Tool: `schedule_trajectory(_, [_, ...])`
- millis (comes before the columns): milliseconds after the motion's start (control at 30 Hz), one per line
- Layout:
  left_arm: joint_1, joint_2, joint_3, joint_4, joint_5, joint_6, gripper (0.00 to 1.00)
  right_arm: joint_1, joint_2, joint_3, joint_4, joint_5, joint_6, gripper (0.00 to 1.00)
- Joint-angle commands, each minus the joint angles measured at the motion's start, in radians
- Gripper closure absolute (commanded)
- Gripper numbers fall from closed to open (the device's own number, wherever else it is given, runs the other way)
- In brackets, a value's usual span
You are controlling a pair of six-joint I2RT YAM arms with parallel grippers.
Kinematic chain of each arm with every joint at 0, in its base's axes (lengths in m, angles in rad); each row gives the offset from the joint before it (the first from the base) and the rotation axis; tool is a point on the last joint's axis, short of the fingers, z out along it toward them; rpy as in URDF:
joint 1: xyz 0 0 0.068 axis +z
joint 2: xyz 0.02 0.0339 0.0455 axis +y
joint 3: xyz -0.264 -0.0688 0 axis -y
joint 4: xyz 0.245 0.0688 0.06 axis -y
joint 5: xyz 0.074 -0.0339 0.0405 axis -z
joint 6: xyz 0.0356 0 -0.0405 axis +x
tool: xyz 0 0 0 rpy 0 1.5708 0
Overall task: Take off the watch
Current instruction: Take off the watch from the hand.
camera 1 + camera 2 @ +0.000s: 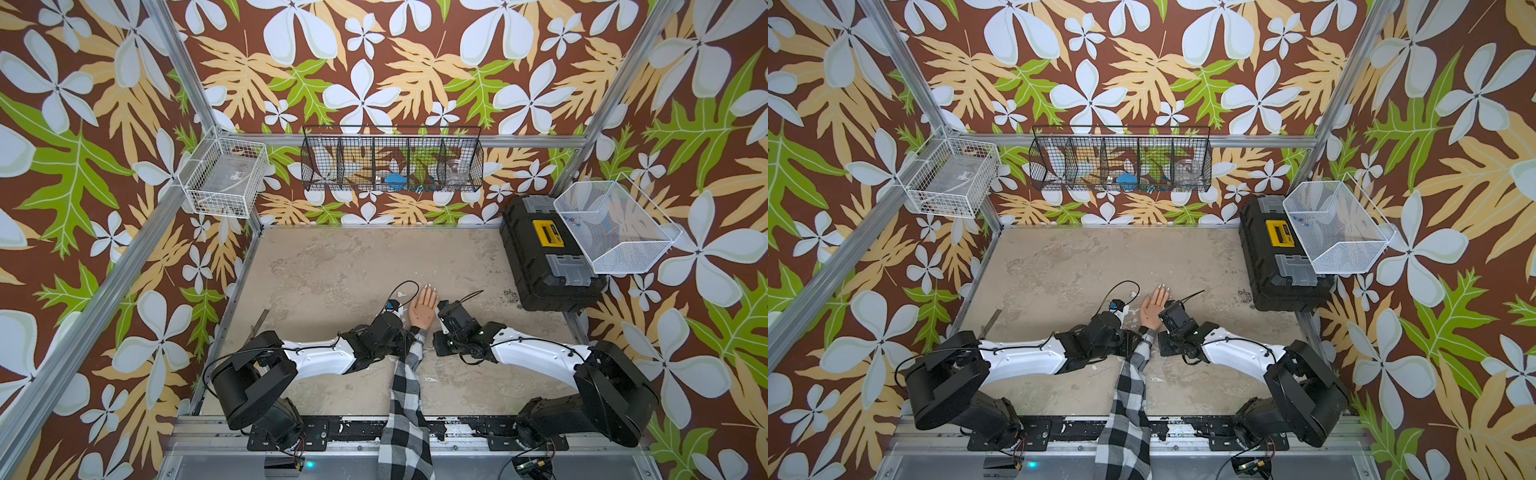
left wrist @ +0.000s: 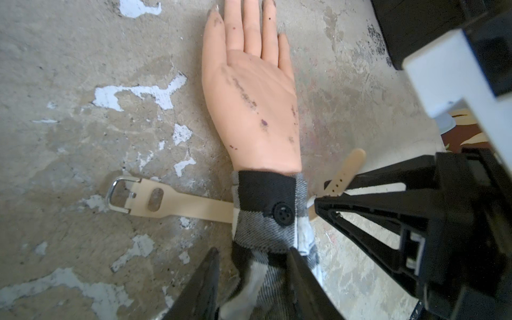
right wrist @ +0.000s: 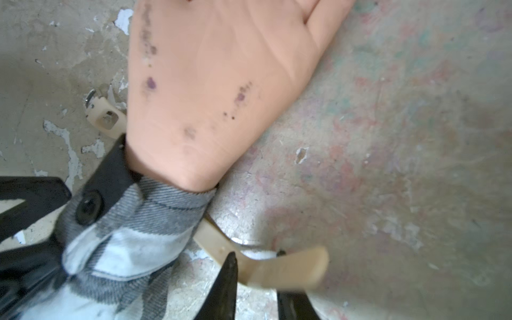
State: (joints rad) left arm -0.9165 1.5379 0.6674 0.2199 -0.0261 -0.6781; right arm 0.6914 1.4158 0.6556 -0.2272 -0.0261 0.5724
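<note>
The mannequin hand [image 2: 249,97] lies palm up on the table, its wrist covered by a black-and-white plaid sleeve [image 2: 266,230]. The watch lies unbuckled under the cuff. Its beige strap sticks out on both sides, with the metal buckle end [image 2: 119,194] flat on the table and the holed tail [image 2: 349,169] lifted. The case is hidden. My left gripper [image 2: 253,277] is shut on the sleeved forearm just behind the cuff. My right gripper [image 3: 256,257] is at the strap tail [image 3: 293,268], its jaws a little apart with the strap across them. The hand [image 1: 423,309] shows in both top views.
A black toolbox [image 1: 548,257] stands at the table's right back corner under a white mesh basket [image 1: 615,228]. A black wire basket [image 1: 392,162] hangs on the back wall and a white wire basket [image 1: 226,178] at the left. Both arms reach in from either side of the wrist.
</note>
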Motion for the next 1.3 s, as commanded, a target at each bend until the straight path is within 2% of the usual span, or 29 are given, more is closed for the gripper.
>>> schedule_trajectory(0, [0.0,-0.002,0.002,-0.029,0.004,0.005,0.58,0.0,0.002,-0.006,-0.006,0.018,0.032,0.73])
schedule_trajectory(167, [-0.001,-0.001,0.0,-0.029,0.004,0.005,0.59,-0.001,0.012,-0.001,0.024,-0.016,0.06,0.72])
schedule_trajectory(267, [-0.001,-0.001,0.0,-0.028,0.008,0.003,0.59,-0.002,0.018,0.0,0.035,-0.036,0.071,0.84])
schedule_trajectory(367, [0.0,-0.002,0.0,-0.028,0.005,0.003,0.59,-0.001,0.01,0.0,0.034,-0.043,0.075,1.0])
schedule_trajectory(733, [-0.001,-0.026,0.014,-0.043,-0.012,0.006,0.58,-0.002,-0.104,0.068,-0.045,0.022,0.062,1.0])
schedule_trajectory(1267, [0.001,-0.047,0.028,-0.065,-0.031,0.012,0.57,-0.003,-0.182,0.237,-0.143,0.109,0.018,1.0])
